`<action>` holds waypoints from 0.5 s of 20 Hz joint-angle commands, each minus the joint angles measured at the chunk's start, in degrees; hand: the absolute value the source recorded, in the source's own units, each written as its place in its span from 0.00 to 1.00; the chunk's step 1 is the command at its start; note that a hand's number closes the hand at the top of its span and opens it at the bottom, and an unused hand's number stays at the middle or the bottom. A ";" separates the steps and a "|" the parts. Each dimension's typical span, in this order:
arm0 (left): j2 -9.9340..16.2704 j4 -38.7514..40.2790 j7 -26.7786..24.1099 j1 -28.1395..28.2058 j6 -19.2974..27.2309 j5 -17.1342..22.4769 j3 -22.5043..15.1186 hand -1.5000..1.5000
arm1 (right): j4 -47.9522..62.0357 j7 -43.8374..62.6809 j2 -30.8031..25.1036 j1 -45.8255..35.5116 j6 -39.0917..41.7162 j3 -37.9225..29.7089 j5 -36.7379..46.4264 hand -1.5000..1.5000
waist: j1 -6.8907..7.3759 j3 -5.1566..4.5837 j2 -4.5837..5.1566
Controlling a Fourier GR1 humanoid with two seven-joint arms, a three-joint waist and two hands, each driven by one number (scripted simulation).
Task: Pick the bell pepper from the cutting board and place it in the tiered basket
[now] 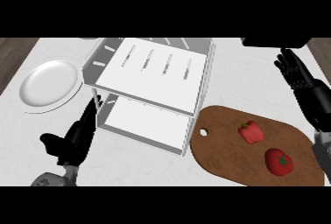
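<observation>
beside the tiered basket left hand stretches flat; right hand seems spread past the cutting board.

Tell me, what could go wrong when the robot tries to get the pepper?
The tomato lies close beside the pepper on the board, so the right hand might grab or bump it instead. The basket has raised walls; the pepper could catch on an edge going in.

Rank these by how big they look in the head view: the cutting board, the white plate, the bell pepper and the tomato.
1. Cutting board, clearly largest.
2. White plate.
3 and 4. Bell pepper and tomato look about alike; the tomato lies nearer the view's lower edge, so I won't rank them.
</observation>
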 commanded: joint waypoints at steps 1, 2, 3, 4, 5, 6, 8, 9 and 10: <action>-1.32 -2.59 2.25 1.84 4.43 -2.70 -0.70 0.50 | 1.57 -0.83 -0.70 -4.00 1.83 -2.56 -0.65 1.00 | -1.08 1.54 0.96; -0.43 3.52 0.72 0.02 3.13 -1.73 2.47 0.50 | 1.24 -6.09 0.36 -1.08 1.81 -4.06 -1.56 1.00 | -1.70 1.53 1.08; 0.41 2.87 0.56 2.11 5.71 -4.31 1.59 0.50 | 1.47 -5.95 -1.64 -3.26 3.78 -6.93 -4.38 1.00 | -1.45 1.55 1.03; 0.97 4.20 0.81 2.95 6.70 -5.19 1.67 0.50 | 1.06 -7.29 -2.93 -2.68 5.36 -9.85 -7.26 1.00 | -1.79 1.57 0.99; 2.40 4.13 1.31 5.12 8.12 -5.90 2.18 0.50 | 1.24 -7.70 -4.28 -3.49 6.24 -13.11 -10.09 1.00 | -1.65 1.62 0.89; 1.09 6.73 2.41 3.54 10.59 -7.46 1.63 0.50 | 4.15 -10.69 -4.27 -6.07 7.79 -14.94 -11.70 1.00 | -1.46 1.68 1.29; 1.05 4.57 2.96 5.73 9.26 -5.44 1.50 0.50 | 10.85 1.57 -1.15 0.68 -13.70 -19.51 -4.70 0.00 | -2.96 1.62 1.27; 0.97 4.41 3.54 5.39 9.52 -6.28 0.58 0.50 | 12.65 1.78 3.16 0.22 -12.87 -21.54 -11.00 0.00 | -2.58 1.82 1.32; -0.55 5.55 3.16 4.86 10.69 -6.78 0.33 0.50 | 12.64 0.45 5.27 0.32 -11.73 -22.30 -13.82 0.00 | -2.70 1.72 1.25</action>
